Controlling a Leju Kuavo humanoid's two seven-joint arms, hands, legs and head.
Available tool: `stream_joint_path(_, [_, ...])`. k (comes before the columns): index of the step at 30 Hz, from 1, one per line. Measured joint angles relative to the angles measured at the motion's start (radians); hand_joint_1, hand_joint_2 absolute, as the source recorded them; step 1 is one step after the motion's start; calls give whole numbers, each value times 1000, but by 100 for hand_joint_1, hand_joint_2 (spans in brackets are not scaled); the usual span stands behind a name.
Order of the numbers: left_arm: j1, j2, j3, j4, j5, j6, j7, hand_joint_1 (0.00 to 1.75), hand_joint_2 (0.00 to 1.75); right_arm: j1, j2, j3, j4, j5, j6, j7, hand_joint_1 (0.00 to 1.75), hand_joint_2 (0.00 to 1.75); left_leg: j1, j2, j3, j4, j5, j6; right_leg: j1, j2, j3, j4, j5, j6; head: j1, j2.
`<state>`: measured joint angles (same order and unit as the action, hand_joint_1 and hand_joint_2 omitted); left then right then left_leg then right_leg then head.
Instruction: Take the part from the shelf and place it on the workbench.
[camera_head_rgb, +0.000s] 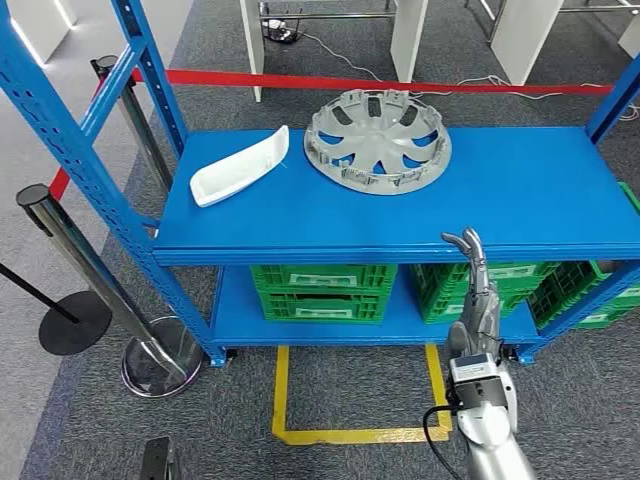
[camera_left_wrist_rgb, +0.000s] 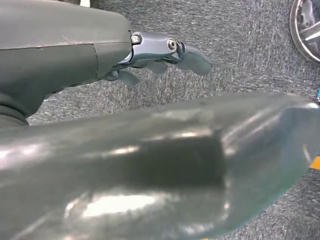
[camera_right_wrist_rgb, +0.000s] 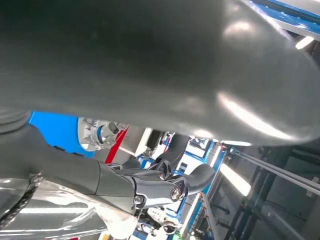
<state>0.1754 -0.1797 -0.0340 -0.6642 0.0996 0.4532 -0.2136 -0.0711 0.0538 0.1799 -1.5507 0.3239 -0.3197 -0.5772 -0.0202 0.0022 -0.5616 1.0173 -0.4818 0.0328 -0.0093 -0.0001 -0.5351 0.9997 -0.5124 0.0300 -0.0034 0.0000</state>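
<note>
A silver wheel cover (camera_head_rgb: 377, 140) lies flat on the blue top shelf (camera_head_rgb: 423, 205), toward its back middle. A white curved plastic part (camera_head_rgb: 240, 166) lies to its left on the same shelf. My right hand (camera_head_rgb: 474, 285) is raised in front of the shelf's front edge, fingers pointing up and holding nothing, below and to the right of the wheel cover. The right wrist view shows its fingers (camera_right_wrist_rgb: 166, 182) spread and bare, with the wheel cover (camera_right_wrist_rgb: 94, 132) beyond them. My left hand (camera_left_wrist_rgb: 162, 52) hangs over grey carpet with fingers extended, empty.
Green crates (camera_head_rgb: 324, 290) sit on the lower shelf. Blue uprights (camera_head_rgb: 83, 170) frame the left side. Chrome stanchions (camera_head_rgb: 90, 265) with a red belt (camera_head_rgb: 362, 82) stand at left and behind. A yellow floor marking (camera_head_rgb: 281, 400) lies in front of the shelf.
</note>
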Motion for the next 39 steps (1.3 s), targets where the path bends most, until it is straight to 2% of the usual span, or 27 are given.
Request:
stream_joint_path(6, [-1,1,0,0,2,-1,2,0,0,0,0,0,1,-6,9,7,0,0,-3,0,-2,5,-3,4,-2,0,0,-3,2,3,-1,0])
stream_joint_path(8, [-2,4,0,2,4,-4,4,0,0,-2,0,1,3,-13,20,13,0,0,-4,-1,-4,5,-4,9,-3,-1,1,-3,5,6,-1,0])
stream_joint_path(11, [-4,7,0,5,7,-10,4,0,0,-5,0,2,8,-20,27,12,0,0,0,-1,2,-9,1,22,-2,-1,-2,12,12,17,0,0])
stream_joint_path(12, [-5,8,0,6,8,-11,3,0,0,-6,-1,2,10,-21,27,12,0,0,3,-1,6,-14,4,26,-2,-1,-11,28,1,20,1,0])
stream_joint_path(13, [-7,8,0,8,10,-11,0,0,0,-9,-1,2,11,-22,27,12,0,0,6,-1,10,-17,8,28,-2,-1,-27,61,-22,22,3,0])
stream_joint_path(16, [-12,8,-2,18,16,-9,-12,0,0,-10,-3,3,15,-23,28,10,0,131,9,-1,7,-18,10,30,-5,0,-115,236,-114,30,5,0])
stream_joint_path(17, [-13,9,-2,22,17,-8,-15,0,0,-9,-5,3,17,-22,30,8,0,175,10,-1,7,-18,10,29,-7,0,-134,270,-123,32,5,0])
stream_joint_path(18, [-14,9,-3,25,19,-7,-17,0,0,-8,-8,3,19,-22,33,4,0,175,11,-1,7,-17,9,28,-9,0,-136,267,-112,34,5,0])
stream_joint_path(19, [-16,9,-4,28,22,-7,-19,0,0,-8,-10,4,20,-21,37,0,0,175,13,-1,8,-16,8,25,-12,-1,-121,228,-82,36,5,0])
stream_joint_path(20, [-17,9,-5,30,24,-8,-20,0,0,-8,-13,5,20,-21,41,-4,0,175,15,-2,10,-14,5,20,-15,-1,-93,160,-41,38,5,0])
stream_joint_path(21, [-20,10,-6,31,26,-8,-22,0,0,-8,-15,6,21,-22,45,-6,0,175,16,-3,10,-11,3,13,-15,0,-66,96,-14,40,6,0])
stream_joint_path(22, [-23,11,-8,33,27,-9,-24,0,0,-9,-16,6,22,-22,47,-8,0,175,16,-3,7,-7,1,5,-15,1,-47,45,-1,35,7,0])
stream_joint_path(23, [-25,13,-9,35,28,-9,-26,0,0,-8,-17,7,23,-22,48,-11,0,175,15,-3,2,-2,0,-2,-13,2,-37,19,7,25,6,0])
stream_joint_path(25, [-30,15,-12,40,30,-9,-30,0,0,-5,-20,8,25,-20,47,-19,0,175,14,-4,-6,6,1,-13,-10,4,-37,17,4,0,5,0])
stream_joint_path(26, [-31,16,-14,42,31,-8,-32,0,0,-3,-21,8,25,-19,45,-23,0,175,14,-4,-8,10,-2,-19,-11,4,-34,18,12,-7,4,0])
stream_joint_path(28, [-35,18,-19,46,34,-5,-34,0,0,-3,-23,8,24,-19,41,-28,0,175,16,-4,-23,51,-31,-29,-13,3,-30,17,13,-15,1,0])
stream_joint_path(31, [-41,19,-25,52,39,-1,-36,0,0,-3,-22,9,24,-24,33,-30,0,175,20,-4,-101,220,-113,-39,-10,0,-26,16,11,-22,-4,0])
stream_joint_path(32, [-41,19,-26,55,41,1,-37,0,0,-2,-22,9,24,-27,31,-30,0,175,20,-4,-122,260,-125,-39,-8,0,-25,16,10,-23,-4,0])
stream_joint_path(33, [-41,19,-27,58,43,2,-37,0,0,-2,-22,9,24,-31,31,-30,0,175,20,-4,-129,271,-120,-37,-6,1,-24,16,9,-25,-4,0])
stream_joint_path(34, [-41,20,-27,60,45,3,-37,0,0,-2,-22,9,24,-34,31,-31,0,175,19,-4,-121,245,-95,-33,-4,2,-21,16,7,-26,-4,0])
stream_joint_path(36, [-43,21,-29,62,47,4,-38,0,0,-3,-22,9,23,-41,35,-31,0,175,16,-4,-72,126,-23,-18,0,4,-15,16,5,-27,-4,0])
stream_joint_path(38, [-45,22,-31,63,48,4,-40,0,0,-4,-22,8,22,-44,38,-30,0,175,9,-4,-38,34,9,-5,2,4,-15,15,3,-24,-4,0])
stream_joint_path(39, [-45,23,-32,64,48,4,-40,0,0,-3,-22,8,22,-45,39,-30,0,175,7,-5,-34,19,10,-2,1,4,-17,15,2,-21,-4,0])
